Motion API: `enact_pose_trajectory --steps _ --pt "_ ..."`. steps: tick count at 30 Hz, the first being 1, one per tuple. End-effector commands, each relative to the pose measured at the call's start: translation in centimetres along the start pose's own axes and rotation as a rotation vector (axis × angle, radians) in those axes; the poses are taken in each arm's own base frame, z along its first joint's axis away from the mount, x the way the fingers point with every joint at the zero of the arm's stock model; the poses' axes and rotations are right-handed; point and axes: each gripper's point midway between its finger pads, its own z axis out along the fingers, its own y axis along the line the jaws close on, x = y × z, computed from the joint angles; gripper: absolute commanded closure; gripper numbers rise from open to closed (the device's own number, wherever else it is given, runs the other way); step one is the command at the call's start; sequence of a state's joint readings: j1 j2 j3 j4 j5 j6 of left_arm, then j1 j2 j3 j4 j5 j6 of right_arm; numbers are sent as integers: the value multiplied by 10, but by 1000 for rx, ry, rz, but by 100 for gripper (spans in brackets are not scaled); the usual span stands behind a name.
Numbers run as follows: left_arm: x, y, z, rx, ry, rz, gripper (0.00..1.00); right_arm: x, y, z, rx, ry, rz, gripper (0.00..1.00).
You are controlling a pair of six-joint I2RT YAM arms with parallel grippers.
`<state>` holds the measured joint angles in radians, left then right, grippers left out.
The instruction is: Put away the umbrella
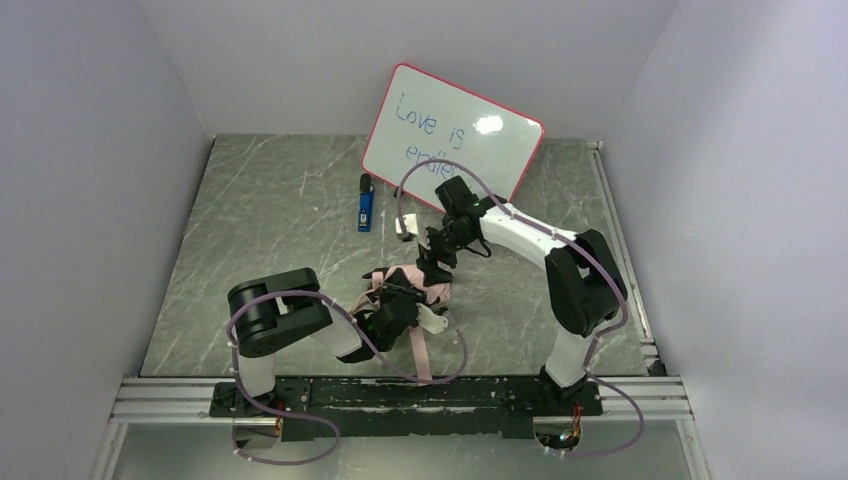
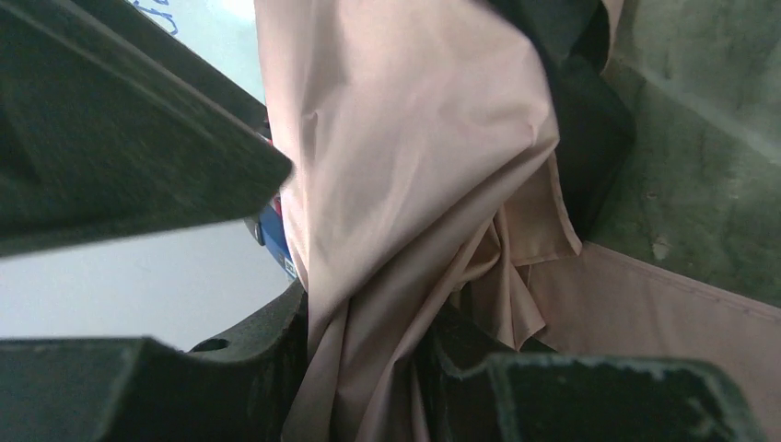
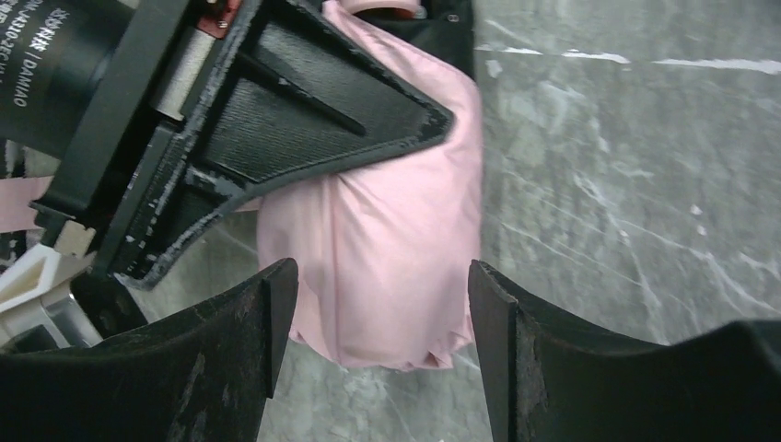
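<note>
The pale pink umbrella (image 1: 425, 287) lies folded on the grey marbled table, near the middle front. My left gripper (image 1: 402, 298) is shut on its bunched fabric (image 2: 387, 276), which runs between the two fingers. My right gripper (image 1: 436, 262) is open and hovers over the umbrella's far end; in the right wrist view the pink bundle (image 3: 387, 258) lies on the table between and beyond the fingers, not touched by them. The left gripper's black finger (image 3: 304, 101) shows there pressed on the bundle. A pink strap (image 1: 421, 350) trails toward the front edge.
A red-framed whiteboard (image 1: 452, 130) leans on the back wall. A blue marker (image 1: 366, 207) lies in front of it. Grey walls close in the table at left, right and back.
</note>
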<state>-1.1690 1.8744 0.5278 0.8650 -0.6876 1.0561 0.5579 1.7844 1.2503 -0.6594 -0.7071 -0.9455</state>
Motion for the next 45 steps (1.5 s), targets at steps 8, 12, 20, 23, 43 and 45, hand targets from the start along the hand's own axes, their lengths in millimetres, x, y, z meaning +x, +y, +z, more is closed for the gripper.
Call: enact_pose_trajectory --steps 8,12,20,23,43,45 --pt "19 -32 -8 95 41 106 95 15 10 31 -60 99 -38 28" --pt "16 -34 -9 103 27 89 95 29 9 41 -57 142 -27 29" --pt "10 -25 -9 65 15 61 95 62 10 53 -75 242 30 35" --pt "8 -22 -9 55 11 49 95 72 11 58 -86 275 71 41" --pt "-19 36 -33 -12 -55 -133 28 86 7 59 -38 334 135 83" --pt "-23 43 -42 0 -75 -187 25 86 5 58 -27 335 132 83"
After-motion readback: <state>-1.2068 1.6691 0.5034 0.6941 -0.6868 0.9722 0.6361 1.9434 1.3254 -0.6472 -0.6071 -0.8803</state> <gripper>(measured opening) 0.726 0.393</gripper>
